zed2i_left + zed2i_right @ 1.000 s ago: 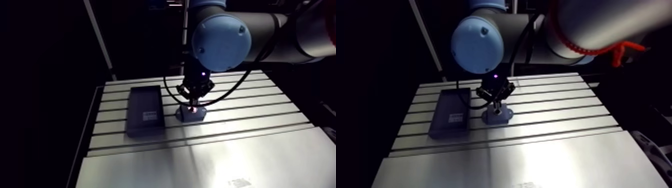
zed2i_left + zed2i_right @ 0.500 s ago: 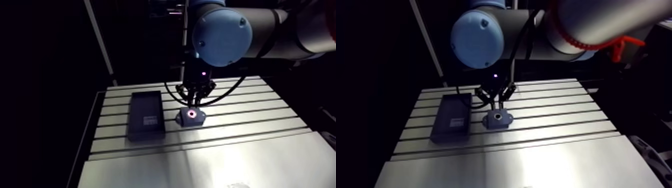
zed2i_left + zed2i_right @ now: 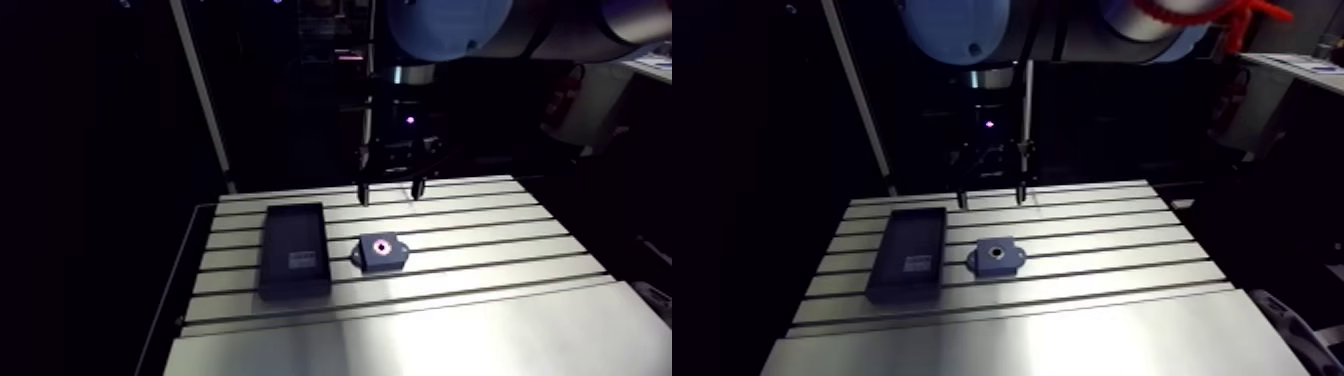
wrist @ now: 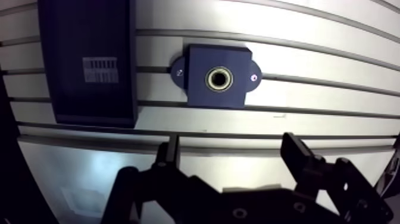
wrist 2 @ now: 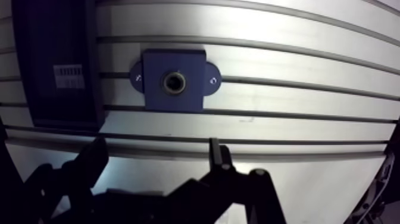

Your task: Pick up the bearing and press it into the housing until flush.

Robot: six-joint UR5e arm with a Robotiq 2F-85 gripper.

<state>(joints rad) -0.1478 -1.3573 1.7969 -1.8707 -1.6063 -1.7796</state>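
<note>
Arm view first: the gripper (image 3: 392, 188) hangs well above the far side of the table (image 3: 500, 235), fingers spread and nothing in them. The little blue housing (image 3: 384, 257) sits on the table out in front of it, well apart from the fingers, with a flat dark tray (image 3: 294, 250) just beside it. There's a bright spot in the housing's bore, but from up here I can't tell what it is. Wrist view clears that up: the bearing (image 4: 210, 78) is in the bore, a metal ring dead centre in the housing, ahead of the spread fingers and not between them. It looks level with the top face to me, no obvious lip or tilt, though looking straight down you can't really check flushness. So my read is the pick, the press and the let-go are all done. Pretty much all that's left is confirming it's seated flush, maybe another push if it isn't.
</note>
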